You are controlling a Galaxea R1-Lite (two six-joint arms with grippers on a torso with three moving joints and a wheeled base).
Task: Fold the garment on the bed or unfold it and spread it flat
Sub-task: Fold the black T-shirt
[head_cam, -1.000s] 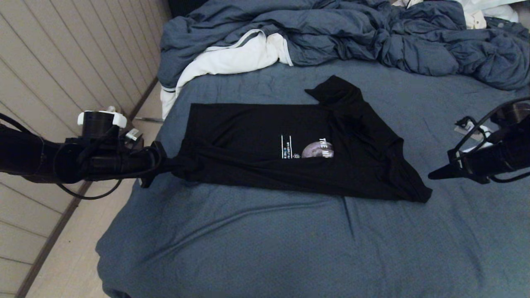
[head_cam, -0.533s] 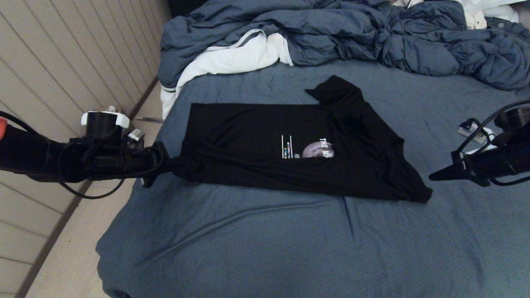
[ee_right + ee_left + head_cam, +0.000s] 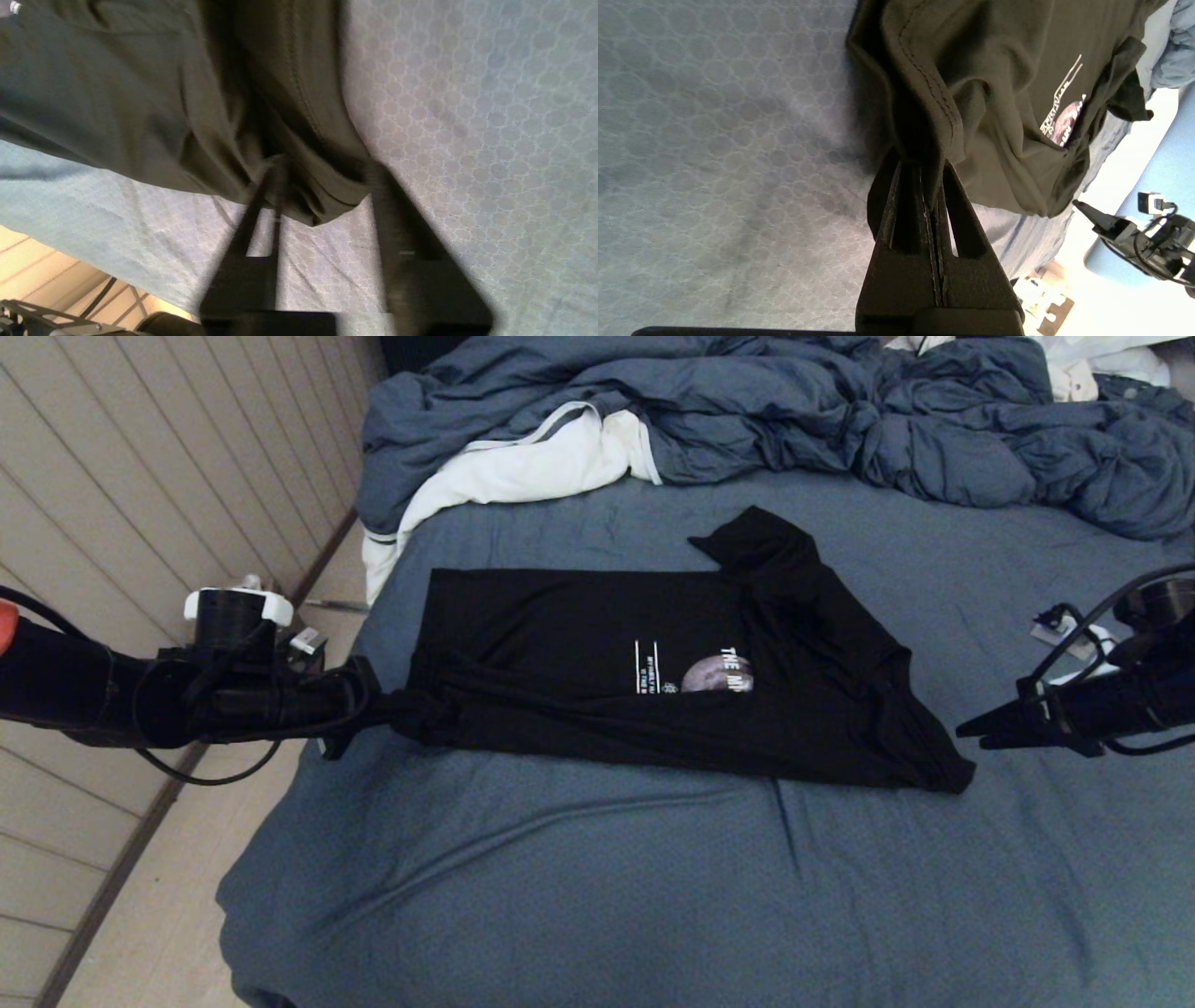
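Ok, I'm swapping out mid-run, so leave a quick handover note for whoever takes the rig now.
Left gripper: shut on the T-shirt's near-left corner, at the bed's left edge.
Right gripper: open, just short of the shirt's right corner, holding nothing.
T-shirt: folded lengthwise on the sheet, moon print half covered, one sleeve sticking out toward the duvet.
Done: first lengthwise fold.
Left: tuck the sleeve, finish folding.
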